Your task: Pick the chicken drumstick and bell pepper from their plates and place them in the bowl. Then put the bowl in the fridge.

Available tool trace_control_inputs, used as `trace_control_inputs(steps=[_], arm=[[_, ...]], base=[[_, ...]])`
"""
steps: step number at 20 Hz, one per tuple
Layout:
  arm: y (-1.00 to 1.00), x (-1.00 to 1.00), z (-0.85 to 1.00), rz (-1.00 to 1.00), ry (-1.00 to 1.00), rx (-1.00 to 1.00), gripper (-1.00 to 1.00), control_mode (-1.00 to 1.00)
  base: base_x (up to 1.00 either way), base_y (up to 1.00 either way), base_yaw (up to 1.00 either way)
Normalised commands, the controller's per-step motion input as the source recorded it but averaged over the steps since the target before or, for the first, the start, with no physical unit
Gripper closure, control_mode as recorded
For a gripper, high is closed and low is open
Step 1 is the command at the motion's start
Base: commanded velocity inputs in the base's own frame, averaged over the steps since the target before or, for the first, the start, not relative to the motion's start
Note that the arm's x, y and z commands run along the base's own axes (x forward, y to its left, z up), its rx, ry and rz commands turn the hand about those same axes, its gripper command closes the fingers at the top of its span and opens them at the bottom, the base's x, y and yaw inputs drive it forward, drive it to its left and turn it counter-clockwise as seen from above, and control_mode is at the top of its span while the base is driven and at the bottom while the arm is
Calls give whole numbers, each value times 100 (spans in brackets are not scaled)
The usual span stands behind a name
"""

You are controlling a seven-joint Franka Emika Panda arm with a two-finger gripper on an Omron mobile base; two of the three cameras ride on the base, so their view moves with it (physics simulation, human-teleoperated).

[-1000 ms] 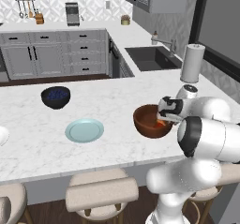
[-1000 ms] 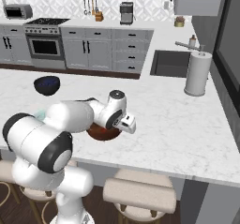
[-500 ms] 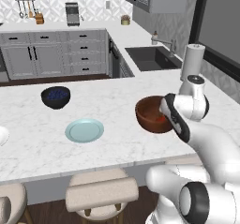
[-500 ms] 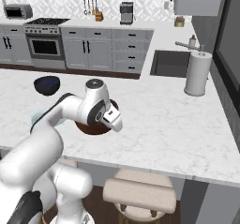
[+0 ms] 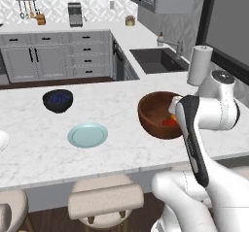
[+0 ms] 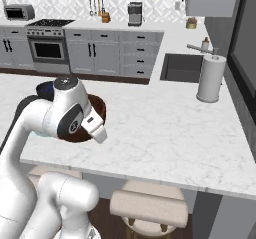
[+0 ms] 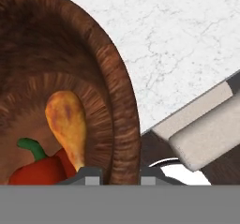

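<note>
A beige stool [image 5: 106, 200] stands at the near edge of the white marble island counter [image 5: 116, 143]. Above the counter, the robot's gripper [image 7: 114, 177] straddles the rim of the reddish-brown wooden bowl [image 5: 158, 114], 1 fingertip inside, 1 outside, closed on the wall. Inside the bowl lie the chicken drumstick [image 7: 68, 124] and the red bell pepper [image 7: 40, 168], touching. Left of it sits the empty teal plate [image 5: 87, 135]; farther back, a dark blue bowl [image 5: 58, 100], then a paper towel roll [image 5: 199, 65] beside the sink [image 5: 156, 59].

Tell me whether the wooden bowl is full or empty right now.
Not empty. The hand view shows the chicken drumstick and the bell pepper lying inside the bowl, and the gripper straddles its rim.
</note>
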Motion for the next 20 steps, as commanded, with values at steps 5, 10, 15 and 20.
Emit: trace_control_inputs(steps=[5,10,15,20], arm=[[2,-77,70,0,0,2,100,-100],[0,-32,14,0,0,-1,100,-100],[0,-1,0,0,0,0,100,-100],[0,-6,0,0,0,0,100,100]], base=[[0,0,0],[0,0,0],[0,0,0],[-31,0,3]])
